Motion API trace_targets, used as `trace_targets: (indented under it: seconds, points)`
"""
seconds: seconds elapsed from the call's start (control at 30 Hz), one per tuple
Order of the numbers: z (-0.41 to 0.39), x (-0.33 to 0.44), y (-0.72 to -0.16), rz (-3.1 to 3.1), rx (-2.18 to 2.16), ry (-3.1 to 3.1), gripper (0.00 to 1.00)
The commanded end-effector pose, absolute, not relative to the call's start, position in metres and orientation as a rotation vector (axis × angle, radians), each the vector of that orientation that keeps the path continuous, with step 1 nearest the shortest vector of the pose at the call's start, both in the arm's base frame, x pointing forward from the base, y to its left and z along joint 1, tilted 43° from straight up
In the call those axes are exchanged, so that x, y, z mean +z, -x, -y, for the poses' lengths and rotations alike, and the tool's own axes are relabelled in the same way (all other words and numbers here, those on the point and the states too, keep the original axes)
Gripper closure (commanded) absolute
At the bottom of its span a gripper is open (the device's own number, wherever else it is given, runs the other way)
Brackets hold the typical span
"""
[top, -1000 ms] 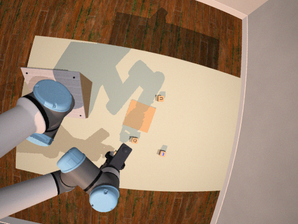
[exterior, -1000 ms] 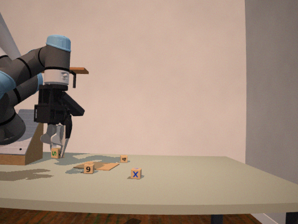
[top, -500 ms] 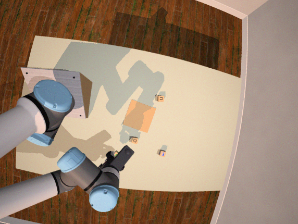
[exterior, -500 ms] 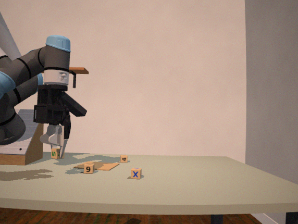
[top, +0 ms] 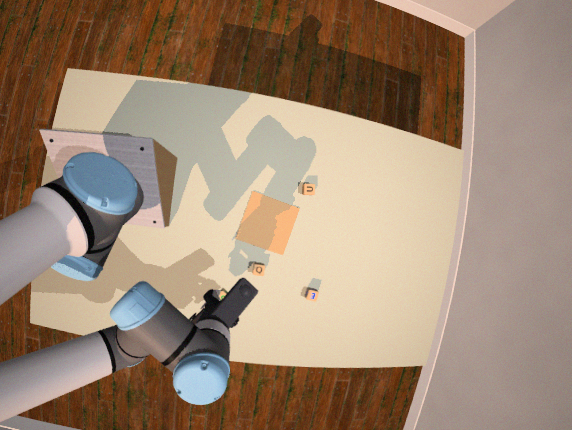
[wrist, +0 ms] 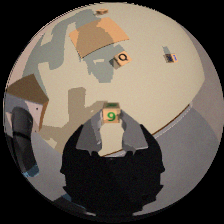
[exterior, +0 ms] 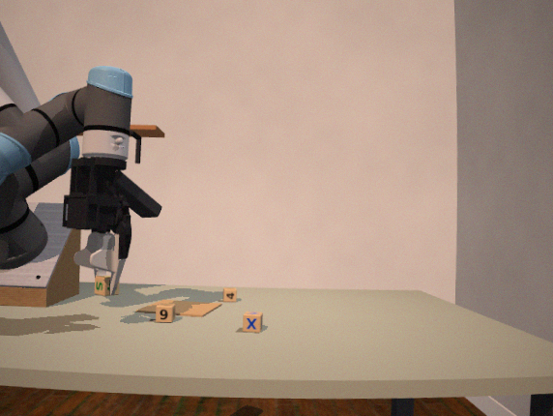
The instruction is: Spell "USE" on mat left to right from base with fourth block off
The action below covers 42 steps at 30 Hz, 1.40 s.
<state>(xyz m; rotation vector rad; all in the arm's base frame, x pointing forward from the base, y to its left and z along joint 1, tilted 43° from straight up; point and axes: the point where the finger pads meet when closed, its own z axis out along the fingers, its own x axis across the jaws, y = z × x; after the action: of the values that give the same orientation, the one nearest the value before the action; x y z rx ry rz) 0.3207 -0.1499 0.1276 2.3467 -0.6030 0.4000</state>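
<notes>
The flat orange square mat lies mid-worktop, right of the wedge-shaped wooden pedestal. Just off its near edge sits the tan cube lettered Q; off its far right corner, the tan cube lettered U. The tan cube with blue characters lies near and right. The tan cube with green characters is in the black-and-grey two-jaw claw, above the worktop, left of Q.

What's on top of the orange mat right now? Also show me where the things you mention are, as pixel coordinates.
No block is on the mat [top: 290, 225] [exterior: 205, 310] [wrist: 116, 32]; only shadow falls across part of it. Its top face shows in the top view, but whatever is underneath is covered, so I can't tell.
</notes>
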Motion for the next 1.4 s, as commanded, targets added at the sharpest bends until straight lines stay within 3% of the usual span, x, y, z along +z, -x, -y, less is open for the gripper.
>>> trace_targets:
  seconds: [0.0,1.37]
  points:
    - [0.1504,0.1283,-0.3219,0.607,0.39,-2.324,0.91]
    - [0.1496,0.1256,-0.3233,0.627,0.169,-1.739,0.91]
